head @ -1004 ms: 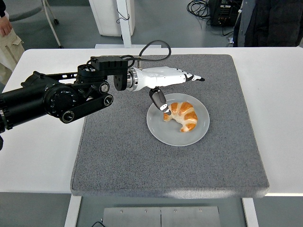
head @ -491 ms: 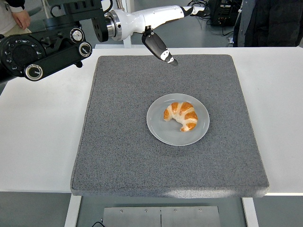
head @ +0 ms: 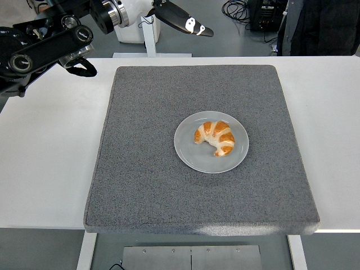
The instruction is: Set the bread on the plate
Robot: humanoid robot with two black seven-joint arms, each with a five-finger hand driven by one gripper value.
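Since the earlier frames the left arm (head: 45, 45) has risen and drawn back toward the upper left corner, leaving the area over the plate; the left hand (head: 169, 14) now sits at the top edge of the view, beyond the far edge of the worktop (head: 50, 163). Only part of the hand shows: one dark finger (head: 188, 24) with a white mark points rightward and is extended, holding nothing; the other fingers are cut off by the picture's edge, so their spread cannot be told. The bread (head: 215, 136), a golden croissant with pale bands, lies on the round grey plate (head: 188, 152), slightly above and right of the plate's centre, its curved ends turned toward the lower left. The plate rests on the grey mat (head: 146, 185), which covers the middle of the white worktop. The bread is well apart from the fingers, lying nearer the viewer and slightly to the right of them. At the top right, a dark garment of a person (head: 320, 25) is visible beyond the worktop.
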